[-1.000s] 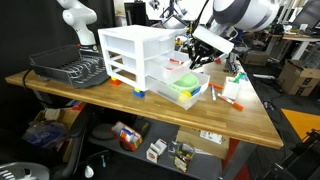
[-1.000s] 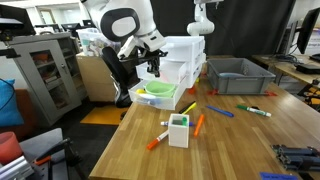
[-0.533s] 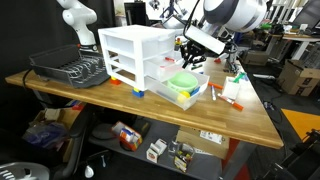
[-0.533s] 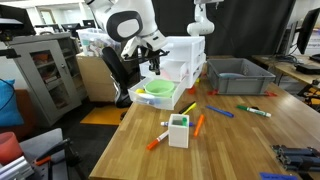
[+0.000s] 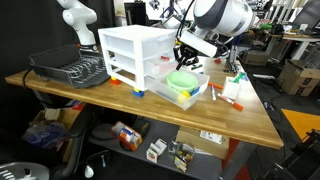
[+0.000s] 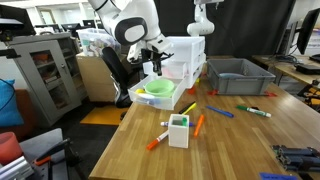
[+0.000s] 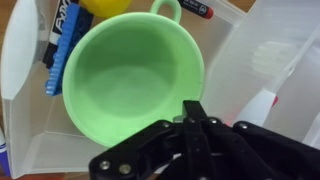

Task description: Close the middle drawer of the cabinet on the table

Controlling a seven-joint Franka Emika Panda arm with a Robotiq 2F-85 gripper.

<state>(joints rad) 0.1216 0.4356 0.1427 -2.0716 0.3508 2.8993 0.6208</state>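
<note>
The white three-tier cabinet (image 5: 128,52) stands on the wooden table (image 5: 105,97); it shows in both exterior views (image 6: 185,58). Its middle drawer (image 5: 167,66) sticks out a little (image 6: 173,68); translucent plastic at the wrist view's right edge (image 7: 275,70) is probably its front. The lowest drawer (image 5: 196,97) is pulled far out with a green bowl (image 7: 125,80) in it. My gripper (image 5: 186,61) is shut and empty, just in front of the middle drawer and above the bowl (image 6: 157,66). In the wrist view its fingertips (image 7: 192,108) meet over the bowl's rim.
A black wire dish rack (image 5: 68,68) stands beside the cabinet. A grey bin (image 6: 238,75), scattered markers (image 6: 222,112) and a white pen holder (image 6: 178,130) lie on the table. A marker (image 7: 62,25) and blue item (image 7: 65,60) lie in the lowest drawer.
My gripper has moved closer to the cabinet's front, towards the middle drawer. It stays shut. Neither the middle drawer nor the lowest drawer has visibly moved.
</note>
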